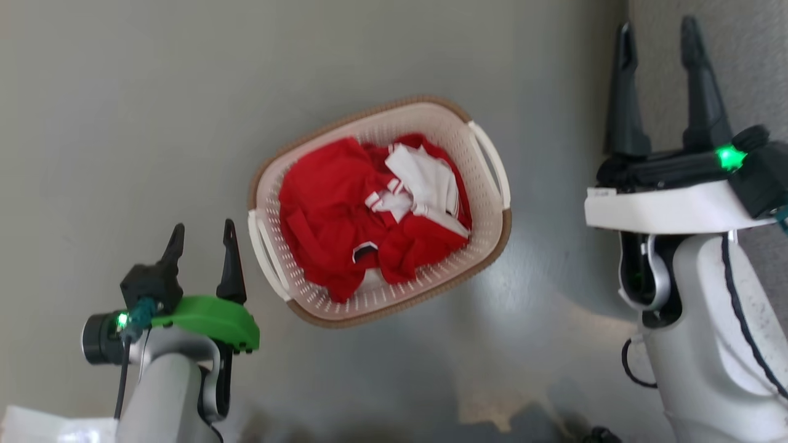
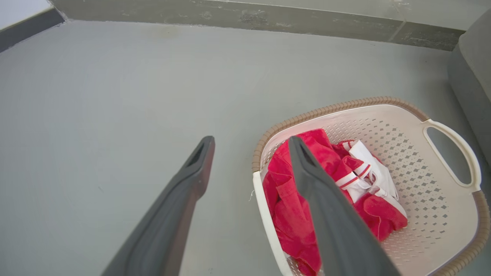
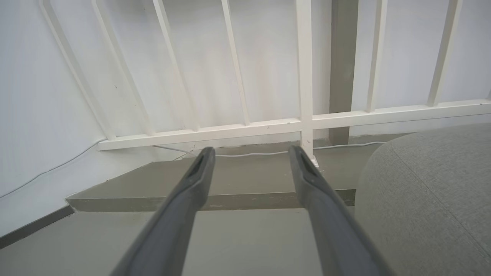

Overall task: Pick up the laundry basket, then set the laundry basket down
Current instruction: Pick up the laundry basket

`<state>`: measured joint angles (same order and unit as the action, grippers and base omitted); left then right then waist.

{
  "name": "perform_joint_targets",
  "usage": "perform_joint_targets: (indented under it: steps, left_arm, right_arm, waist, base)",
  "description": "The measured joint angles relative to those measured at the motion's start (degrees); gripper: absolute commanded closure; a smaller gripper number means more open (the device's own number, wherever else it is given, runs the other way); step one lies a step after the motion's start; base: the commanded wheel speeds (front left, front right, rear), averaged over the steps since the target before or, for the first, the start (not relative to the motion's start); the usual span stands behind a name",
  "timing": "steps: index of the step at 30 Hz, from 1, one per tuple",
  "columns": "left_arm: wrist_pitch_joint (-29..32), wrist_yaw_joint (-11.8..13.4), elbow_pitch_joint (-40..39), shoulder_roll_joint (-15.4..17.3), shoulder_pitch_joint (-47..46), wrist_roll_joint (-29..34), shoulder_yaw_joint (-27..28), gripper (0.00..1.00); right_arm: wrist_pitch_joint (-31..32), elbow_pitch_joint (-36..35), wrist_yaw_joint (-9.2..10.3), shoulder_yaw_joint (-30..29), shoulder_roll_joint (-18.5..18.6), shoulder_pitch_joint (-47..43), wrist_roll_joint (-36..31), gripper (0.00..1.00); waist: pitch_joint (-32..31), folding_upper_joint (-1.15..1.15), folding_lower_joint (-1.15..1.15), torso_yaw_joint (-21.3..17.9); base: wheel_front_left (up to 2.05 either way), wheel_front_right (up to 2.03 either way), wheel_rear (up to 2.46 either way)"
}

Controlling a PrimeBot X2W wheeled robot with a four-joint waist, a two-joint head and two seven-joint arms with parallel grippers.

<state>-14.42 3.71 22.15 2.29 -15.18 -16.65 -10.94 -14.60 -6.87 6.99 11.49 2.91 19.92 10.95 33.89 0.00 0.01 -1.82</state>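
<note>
The basket (image 1: 425, 120) is not being lifted yet; the left end effector (image 1: 204, 225) and right end effector (image 1: 658, 24) are being held open, empty.

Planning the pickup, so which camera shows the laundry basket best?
Head view: the whole laundry basket, seen from above. Left wrist view crops its near end, with a finger across it. Right wrist view faces a white railing.
</note>
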Motion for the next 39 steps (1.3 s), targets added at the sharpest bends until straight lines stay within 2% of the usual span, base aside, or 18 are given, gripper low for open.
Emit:
perform_joint_targets:
  steps: [18, 38, 39]
  left_arm:
    - [0.0, -0.7, 10.1, -0.3, -8.6, -1.3, -2.2, 0.0]
    - [0.0, -1.7, 20.2, -0.4, -13.0, -4.7, -4.4, 0.0]
    - [0.0, -1.6, 20.5, -0.4, -13.1, -4.8, -4.4, 0.02]
  right_arm:
    - [0.0, -0.5, 0.0, -1.7, 0.3, 5.3, 0.0, 0.0]
    - [0.0, -0.3, 0.0, -1.8, 0.4, 6.4, 0.0, 0.0]
    - [0.0, -0.2, 0.0, -1.8, 0.4, 6.4, 0.0, 0.0]
  waist:
    - [11.1, 0.0, 0.0, -0.9]
    - [14.5, 0.0, 0.0, -2.0]
    - [14.4, 0.0, -0.01, -2.1]
  base:
    - [0.0, 0.0, 0.0]
    - [0.0, 0.0, 0.0]
    - [0.0, 0.0, 0.0]
